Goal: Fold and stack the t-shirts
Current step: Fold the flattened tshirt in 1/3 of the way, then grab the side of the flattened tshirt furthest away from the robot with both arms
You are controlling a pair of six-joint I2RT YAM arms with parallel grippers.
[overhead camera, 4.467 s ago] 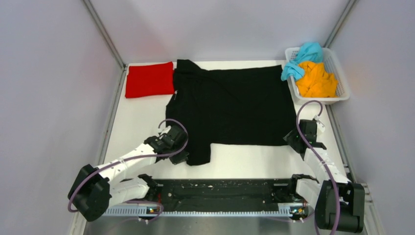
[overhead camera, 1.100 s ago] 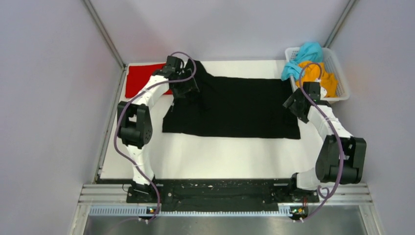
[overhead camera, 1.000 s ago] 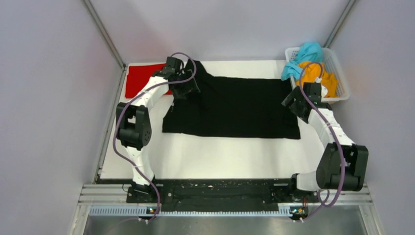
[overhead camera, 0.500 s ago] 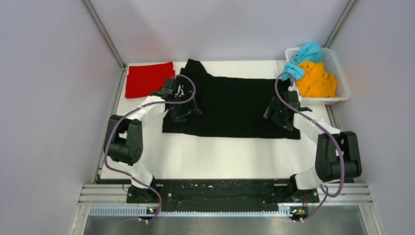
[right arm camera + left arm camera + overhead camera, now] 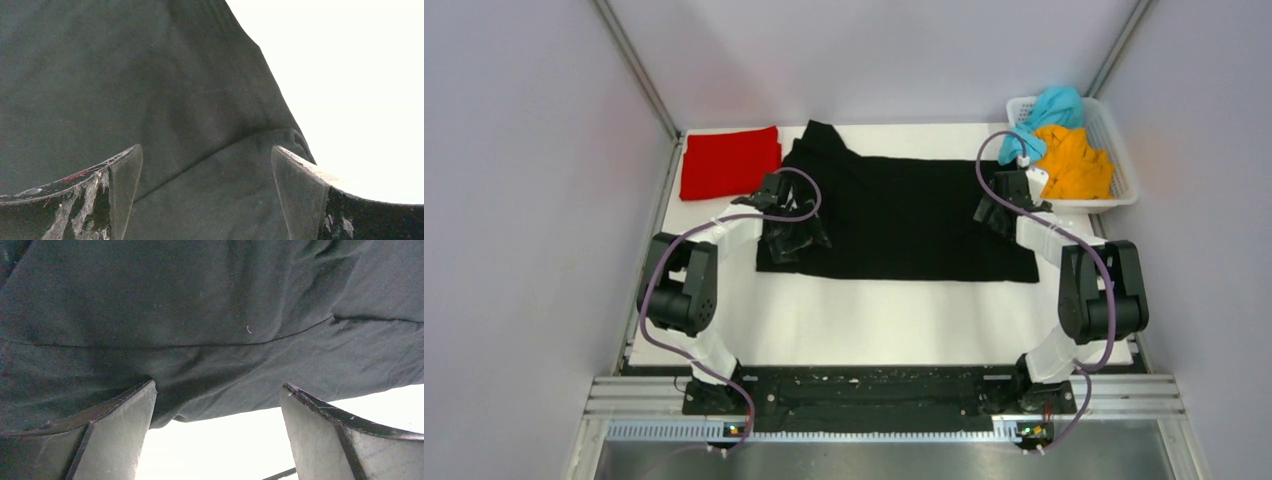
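**Work piece.** The black shirt [image 5: 904, 220] lies flat on the far half of the table [image 5: 874, 320] as a wide band. Its near edge runs straight from left to right. At the far left a narrower part sticks out toward the back wall.

**Left pincer.** The left pincer [image 5: 792, 238] hangs over the shirt's near left corner. Its fingers [image 5: 125, 430] are spread wide and hold nothing. In the left wrist view the cloth's hem crosses between them, with white table showing below it.

**Right pincer.** The right pincer [image 5: 999, 205] hangs over the shirt's right edge. It is likewise spread wide and empty. In the right wrist view its fingers [image 5: 300, 190] frame dark cloth, with the shirt's edge and bare table to the right.

**Open room.** A broad strip of white table lies between the shirt's near edge and the arm bases. The side walls stand close to the table's left and right edges. Both elbows sit near those edges.

**Surroundings.**
- The red shirt [image 5: 729, 163] lies folded in the far left corner, just beside the black shirt's protruding part and near the left arm.
- The white basket [image 5: 1120, 135] stands in the far right corner, close behind the right pincer.
- The basket holds the orange shirt [image 5: 1074, 165] and the teal shirt [image 5: 1049, 108]. The teal one hangs over the rim toward the black shirt.
- A purple cable [image 5: 809, 195] loops above each wrist.
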